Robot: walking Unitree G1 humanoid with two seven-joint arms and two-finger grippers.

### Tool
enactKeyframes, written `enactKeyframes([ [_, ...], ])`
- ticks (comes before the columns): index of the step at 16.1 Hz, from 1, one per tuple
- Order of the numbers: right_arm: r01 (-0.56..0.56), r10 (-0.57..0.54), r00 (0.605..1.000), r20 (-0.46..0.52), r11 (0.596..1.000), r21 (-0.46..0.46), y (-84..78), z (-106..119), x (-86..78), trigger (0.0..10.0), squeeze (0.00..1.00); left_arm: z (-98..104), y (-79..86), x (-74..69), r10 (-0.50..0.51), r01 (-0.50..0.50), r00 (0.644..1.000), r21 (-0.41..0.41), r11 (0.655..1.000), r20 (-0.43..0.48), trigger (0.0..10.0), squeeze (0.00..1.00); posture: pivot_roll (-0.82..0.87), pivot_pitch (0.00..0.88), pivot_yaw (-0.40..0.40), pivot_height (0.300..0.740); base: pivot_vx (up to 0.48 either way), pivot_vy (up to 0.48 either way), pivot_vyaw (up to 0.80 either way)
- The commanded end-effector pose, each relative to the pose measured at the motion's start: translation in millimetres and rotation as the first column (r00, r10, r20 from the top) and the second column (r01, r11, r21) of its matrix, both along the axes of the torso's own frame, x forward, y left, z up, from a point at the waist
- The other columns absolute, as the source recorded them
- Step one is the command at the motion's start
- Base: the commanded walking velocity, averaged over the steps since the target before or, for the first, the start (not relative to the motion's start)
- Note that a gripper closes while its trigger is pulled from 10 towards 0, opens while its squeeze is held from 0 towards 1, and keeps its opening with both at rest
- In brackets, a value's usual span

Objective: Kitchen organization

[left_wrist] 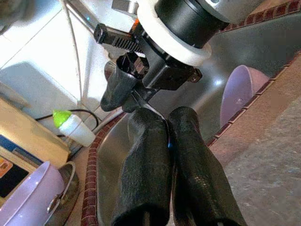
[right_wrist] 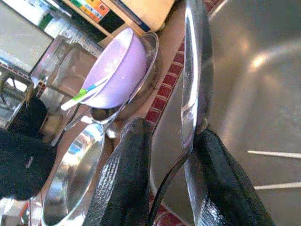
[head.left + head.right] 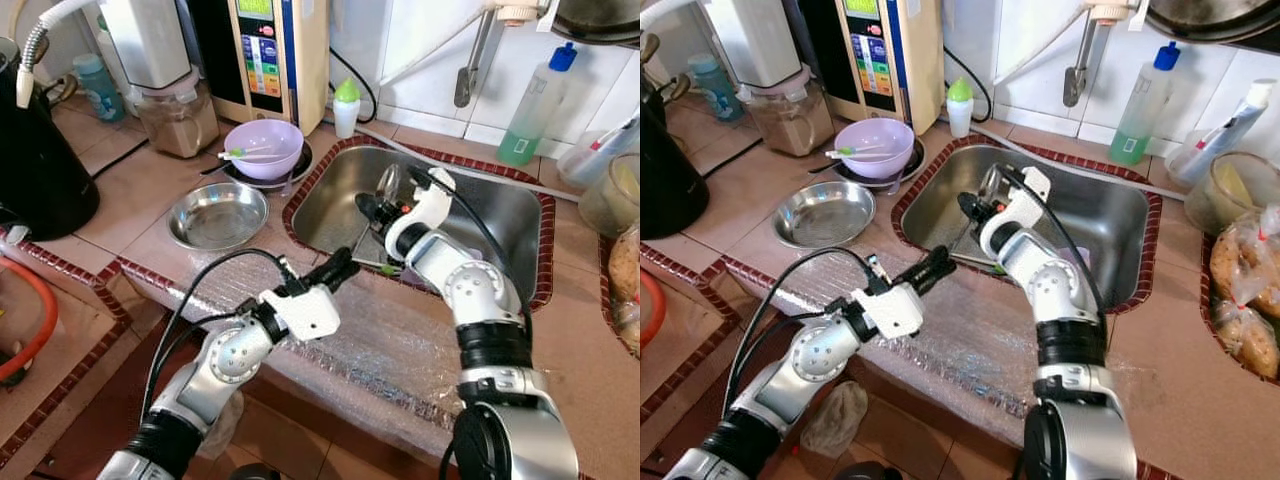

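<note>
Over the steel sink [image 3: 520, 225] sunk into the tiled table [image 3: 120, 200], the right end effector [image 3: 378, 207] hangs just inside the sink's left rim, clamped on a metal spoon [image 2: 193, 89]. The spoon is held roughly level, bowl end toward the back of the sink and handle running forward between the black fingers [image 2: 124, 183]. The left end effector [image 3: 337, 270] sits above the bubble wrap [image 3: 400, 350] along the table's front edge, fingers pressed together, pointing toward the sink. Left of the sink there's a purple bowl [image 3: 264, 148] with a plastic spoon in it, stacked on a metal dish, and an empty steel bowl [image 3: 217, 215] nearer the front edge. A small green-capped bottle [image 3: 346, 107] stands at the back edge.
</note>
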State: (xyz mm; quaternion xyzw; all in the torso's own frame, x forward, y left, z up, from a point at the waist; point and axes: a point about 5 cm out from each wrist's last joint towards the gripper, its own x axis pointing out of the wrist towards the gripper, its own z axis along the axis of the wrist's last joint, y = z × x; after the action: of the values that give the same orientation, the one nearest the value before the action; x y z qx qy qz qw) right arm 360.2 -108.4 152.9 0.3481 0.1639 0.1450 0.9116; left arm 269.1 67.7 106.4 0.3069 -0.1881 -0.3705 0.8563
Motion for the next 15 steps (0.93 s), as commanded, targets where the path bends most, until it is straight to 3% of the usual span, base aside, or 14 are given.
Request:
enactKeyframes([
  [1,0.177,-0.169,0.982,0.087,0.98,-0.089,-31.9,15,10.3,0.0,0.0,5,10.0,2.4,0.021,-0.021,1.0,-0.02,1.0,0.011,10.0,0.56,-0.01,0.023,0.059,0.74,0.0,0.0,0.0],
  [2,0.234,-0.226,0.968,0.109,0.97,-0.069,-34.7,19,13.9,0.0,0.0,4,10.7,3.5,0.032,-0.032,0.999,-0.026,0.999,-0.005,10.0,1.0,-0.01,0.023,0.057,0.74,0.0,0.0,0.0],
  [5,0.345,-0.339,0.934,0.115,0.938,-0.039,-39.4,20,19.3,0.0,0.0,3,14.2,3.3,0.053,-0.054,0.998,-0.041,0.998,-0.023,10.0,1.0,-0.01,0.024,0.052,0.74,0.0,0.0,0.0],
  [10,0.528,-0.523,0.849,0.073,0.838,-0.135,-63.2,-10,23.2,0.0,0.0,7,32.4,0.4,0.123,-0.135,0.986,-0.111,0.985,-0.109,10.0,1.0,0.01,0.019,0.045,0.74,0.0,0.0,0.0],
  [11,0.531,-0.528,0.847,0.062,0.833,-0.155,-64.7,-16,22.3,0.0,0.0,6,34.7,-1.2,0.127,-0.141,0.985,-0.112,0.984,-0.119,10.0,1.0,0.01,0.019,0.045,0.74,0.0,0.0,0.0],
  [12,0.529,-0.532,0.846,0.044,0.827,-0.191,-65.5,-26,20.4,5.3,0.0,4,38.2,-4.3,0.133,-0.151,0.98,-0.117,0.982,-0.146,10.0,1.0,0.02,0.019,0.043,0.74,0.0,0.0,0.0],
  [13,0.526,-0.531,0.846,0.036,0.824,-0.209,-65.5,-31,18.9,10.0,0.89,3,39.4,-6.2,0.133,-0.155,0.977,-0.126,0.98,-0.168,10.0,1.0,0.02,0.019,0.043,0.74,0.0,0.0,0.0],
  [14,0.523,-0.531,0.847,0.029,0.822,-0.224,-65.2,-37,17.0,10.0,1.0,2,39.9,-8.8,0.129,-0.158,0.972,-0.138,0.978,-0.199,10.0,1.0,0.02,0.019,0.043,0.74,0.0,0.0,0.0],
  [15,0.521,-0.531,0.847,0.02,0.823,-0.228,-64.4,-41,15.4,10.0,1.0,1,38.7,-11.5,0.111,-0.148,0.968,-0.15,0.978,-0.226,10.0,1.0,0.02,0.019,0.043,0.74,0.0,0.0,0.0],
])
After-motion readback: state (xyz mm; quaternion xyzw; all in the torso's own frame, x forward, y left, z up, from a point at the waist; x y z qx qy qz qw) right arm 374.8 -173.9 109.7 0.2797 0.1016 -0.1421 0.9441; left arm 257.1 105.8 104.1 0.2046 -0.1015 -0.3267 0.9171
